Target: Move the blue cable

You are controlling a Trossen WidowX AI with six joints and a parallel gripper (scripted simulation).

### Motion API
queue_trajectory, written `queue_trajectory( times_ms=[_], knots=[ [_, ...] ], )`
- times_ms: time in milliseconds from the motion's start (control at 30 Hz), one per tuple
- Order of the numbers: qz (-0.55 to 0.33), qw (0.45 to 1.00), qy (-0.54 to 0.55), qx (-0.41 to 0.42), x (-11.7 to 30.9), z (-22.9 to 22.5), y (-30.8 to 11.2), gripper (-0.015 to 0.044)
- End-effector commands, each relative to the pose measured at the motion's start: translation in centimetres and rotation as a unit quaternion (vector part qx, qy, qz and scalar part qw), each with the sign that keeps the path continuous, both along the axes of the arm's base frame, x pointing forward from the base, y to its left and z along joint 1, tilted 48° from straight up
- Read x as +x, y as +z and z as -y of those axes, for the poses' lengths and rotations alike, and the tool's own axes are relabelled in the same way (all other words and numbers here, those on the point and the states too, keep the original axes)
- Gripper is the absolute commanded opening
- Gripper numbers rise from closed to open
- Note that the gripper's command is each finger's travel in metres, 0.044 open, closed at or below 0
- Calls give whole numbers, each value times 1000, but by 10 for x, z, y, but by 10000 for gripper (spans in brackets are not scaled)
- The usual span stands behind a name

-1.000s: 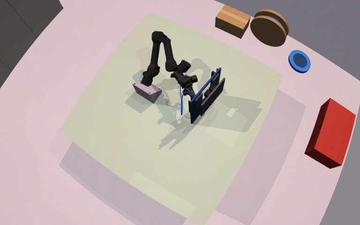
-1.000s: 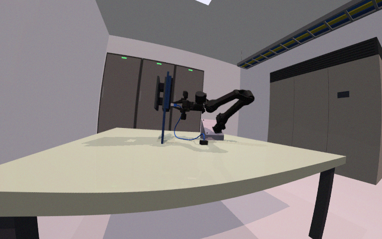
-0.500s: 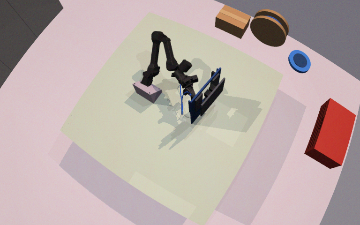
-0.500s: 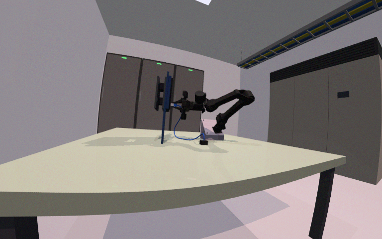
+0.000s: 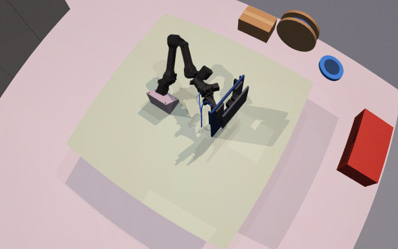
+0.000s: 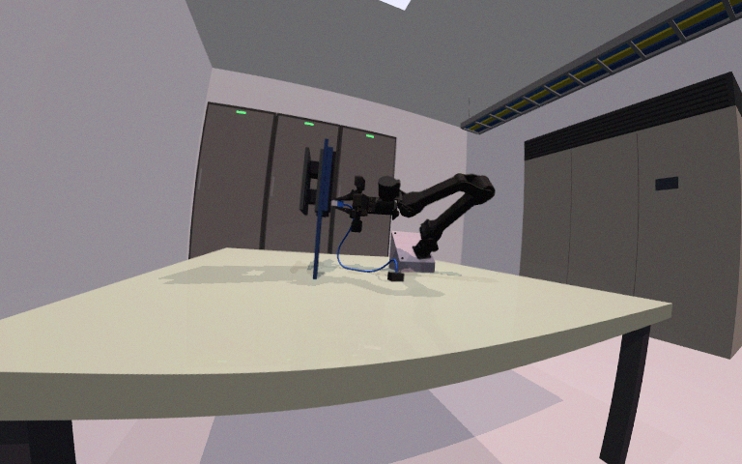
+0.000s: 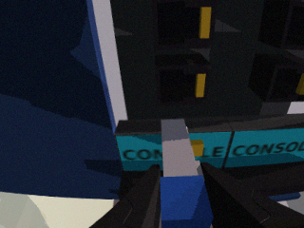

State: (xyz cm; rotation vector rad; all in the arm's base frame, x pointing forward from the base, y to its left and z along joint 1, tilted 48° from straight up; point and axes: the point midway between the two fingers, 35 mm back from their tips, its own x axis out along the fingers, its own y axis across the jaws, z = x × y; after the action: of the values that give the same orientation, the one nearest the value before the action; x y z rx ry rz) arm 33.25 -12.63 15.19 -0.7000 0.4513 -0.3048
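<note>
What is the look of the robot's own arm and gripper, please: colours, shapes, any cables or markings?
The arm is matt black, with slim straight links and chunky, rounded joints. The gripper is also black, with two fingers that taper toward their tips. I can make out no markings or sleeves, and no cable clearly belonging to the arm.
</note>
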Motion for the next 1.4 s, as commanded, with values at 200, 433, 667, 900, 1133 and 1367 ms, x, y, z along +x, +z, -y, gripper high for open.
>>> queue_trajectory(
  times_ms=[200,433,667,900,1133,1367],
  knots=[
    [12,1000,8,0,5,-3,9,0],
    [13,1000,8,0,6,-5,10,0],
    [13,1000,8,0,6,-5,10,0],
    [13,1000,8,0,6,-5,11,0],
    [13,1000,7,-1,6,-6,13,0],
    [13,1000,7,-1,6,-6,13,0]
  ],
)
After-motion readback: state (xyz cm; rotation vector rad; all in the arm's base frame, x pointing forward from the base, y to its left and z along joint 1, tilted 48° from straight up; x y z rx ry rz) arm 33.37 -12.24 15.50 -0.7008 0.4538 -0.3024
